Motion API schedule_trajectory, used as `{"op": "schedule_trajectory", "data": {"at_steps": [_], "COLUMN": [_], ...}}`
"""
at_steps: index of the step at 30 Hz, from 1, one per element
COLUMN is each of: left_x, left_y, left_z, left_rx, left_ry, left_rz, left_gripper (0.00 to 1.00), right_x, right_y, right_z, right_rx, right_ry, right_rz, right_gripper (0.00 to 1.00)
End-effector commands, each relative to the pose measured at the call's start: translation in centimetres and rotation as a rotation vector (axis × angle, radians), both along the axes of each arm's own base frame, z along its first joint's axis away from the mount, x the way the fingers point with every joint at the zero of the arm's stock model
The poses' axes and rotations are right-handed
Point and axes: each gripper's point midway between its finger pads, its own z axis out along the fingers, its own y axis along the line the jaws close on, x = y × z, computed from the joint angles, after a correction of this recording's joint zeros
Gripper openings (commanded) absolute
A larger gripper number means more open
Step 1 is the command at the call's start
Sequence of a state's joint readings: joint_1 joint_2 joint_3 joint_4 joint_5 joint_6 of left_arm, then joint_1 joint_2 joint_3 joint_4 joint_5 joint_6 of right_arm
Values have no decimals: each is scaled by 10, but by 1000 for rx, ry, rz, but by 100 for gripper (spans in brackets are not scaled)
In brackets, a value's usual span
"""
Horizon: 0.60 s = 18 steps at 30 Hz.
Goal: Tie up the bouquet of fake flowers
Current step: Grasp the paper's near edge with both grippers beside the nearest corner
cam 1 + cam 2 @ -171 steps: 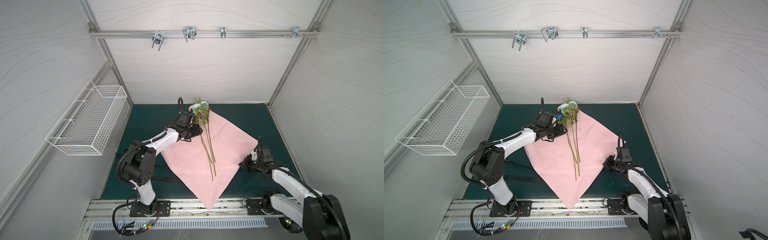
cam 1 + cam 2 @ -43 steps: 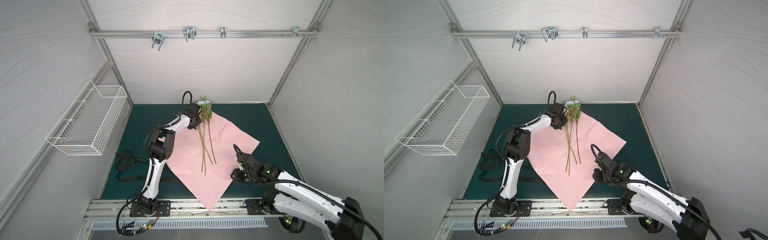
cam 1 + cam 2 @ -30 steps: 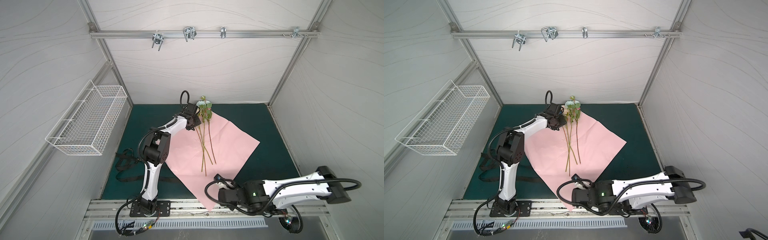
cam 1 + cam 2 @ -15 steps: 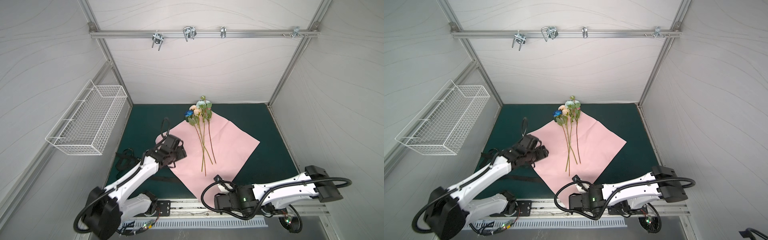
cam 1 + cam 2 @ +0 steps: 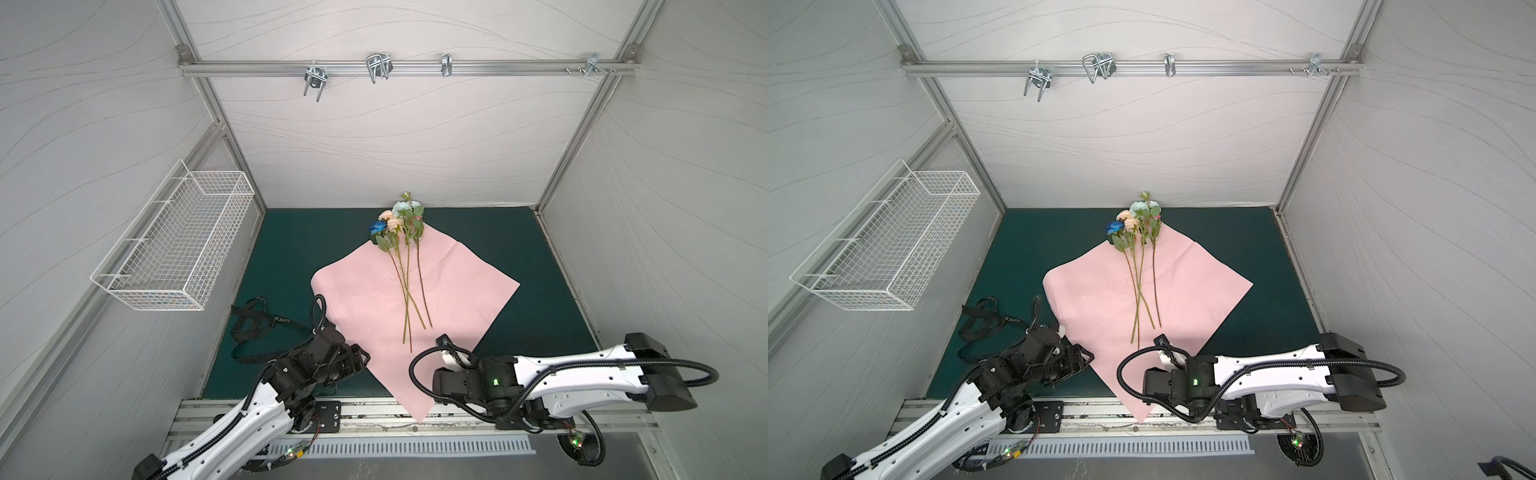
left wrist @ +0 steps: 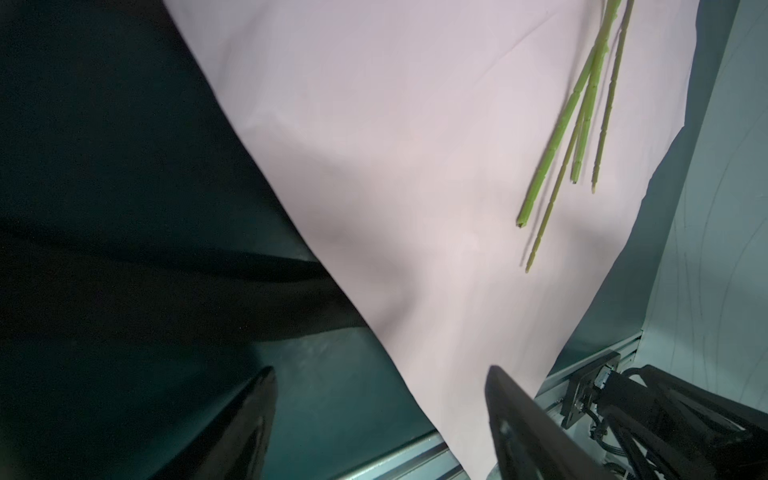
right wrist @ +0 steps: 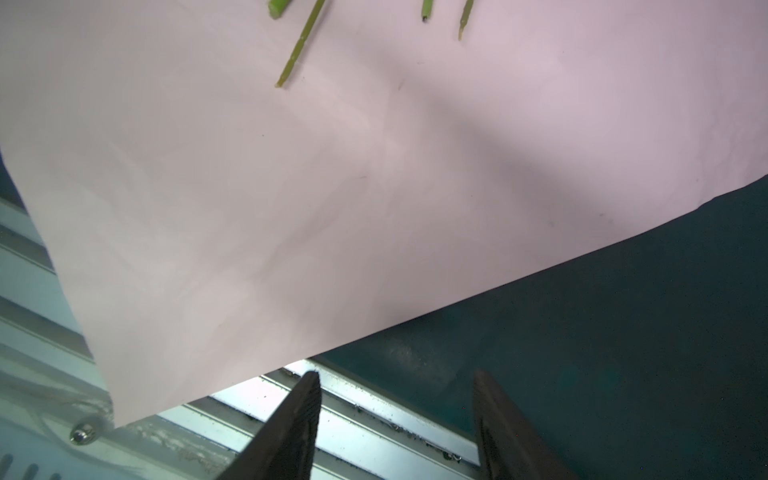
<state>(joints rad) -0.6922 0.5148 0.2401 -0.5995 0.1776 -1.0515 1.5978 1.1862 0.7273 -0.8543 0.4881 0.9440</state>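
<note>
L gripper [image 6: 378,374] wide, R gripper [image 7: 395,374] part open: both empty. Risk: snagging paper sheet [image 5: 365,291] near corner scatters loose bouquet [image 5: 395,224] stems.

The bouquet of fake flowers [image 5: 406,291] lies flat on the pink sheet [image 5: 457,291], stems splayed, untied.

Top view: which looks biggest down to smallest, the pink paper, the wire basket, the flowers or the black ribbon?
Largest: the pink paper.
Next: the wire basket, though it hangs nearer the camera, which may enlarge it.
Last: the flowers and the black ribbon, both thin and sprawling, too alike to rank.
</note>
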Motion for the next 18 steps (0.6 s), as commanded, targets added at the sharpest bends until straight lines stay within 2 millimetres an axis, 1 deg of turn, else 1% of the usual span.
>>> {"op": "schedule_trajectory", "data": {"at_steps": [1, 5, 10, 13, 16, 18], "left_x": [0, -6, -10, -11, -9, -8], "left_y": [-22, -40, -63, -73, -81, -84], "left_z": [12, 10, 12, 10, 13, 14], "left_rx": [-94, -141, -192, -218, -261, -270], "left_ry": [-3, 27, 37, 43, 18, -7], "left_rz": [-55, -143, -251, -285, -318, -333], "left_gripper": [78, 78, 78, 80, 81, 83], "right_x": [4, 7, 10, 12, 14, 15], "right_y": [-2, -6, -9, -12, -13, -14], "right_z": [8, 9, 12, 14, 15, 16], "right_rx": [26, 31, 39, 37, 34, 37], "right_ry": [-13, -18, -25, -29, -32, -35], "right_rz": [-40, -54, -62, -65, -67, -70], "right_gripper": [61, 62, 62, 62, 62, 62]}}
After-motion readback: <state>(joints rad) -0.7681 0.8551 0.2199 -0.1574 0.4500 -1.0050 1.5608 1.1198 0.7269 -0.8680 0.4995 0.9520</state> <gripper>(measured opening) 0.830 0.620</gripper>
